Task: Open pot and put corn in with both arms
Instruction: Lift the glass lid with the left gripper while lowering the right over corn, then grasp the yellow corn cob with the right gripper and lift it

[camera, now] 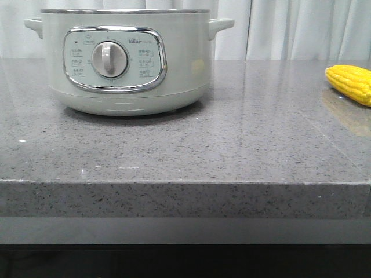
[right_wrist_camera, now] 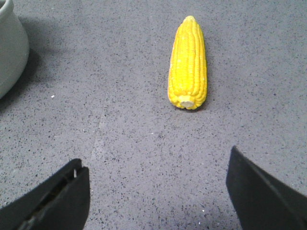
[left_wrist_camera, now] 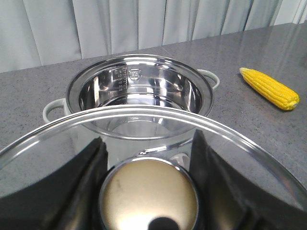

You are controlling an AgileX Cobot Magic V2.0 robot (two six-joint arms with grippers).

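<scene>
The pot point(camera: 126, 61) stands toward the back left of the counter point(camera: 185, 156), with a broad strip of bare stone between it and the counter's front edge. The corn point(camera: 350, 83) lies flat near the right side of the counter, well apart from the pot, with open stone between them and all around it.

The counter is speckled grey stone with a thick front edge; pale curtains point(camera: 290, 29) hang behind it.

The pot is pale grey-green with two side handles, a chrome-framed panel and a white dial point(camera: 109, 59). It is open: in the left wrist view its shiny steel inside point(left_wrist_camera: 139, 93) is bare. The left gripper point(left_wrist_camera: 148, 191) is closed around the round knob point(left_wrist_camera: 148, 201) of the glass lid point(left_wrist_camera: 240, 139), holding the lid up off the pot and nearer the camera than it.

The right gripper point(right_wrist_camera: 156, 191) hangs over the counter with its dark fingers point(right_wrist_camera: 62, 191) spread wide, holding nothing. The corn lies beyond them, its blunt end toward the gripper, not touched. It is bright yellow with neat rows of kernels.
</scene>
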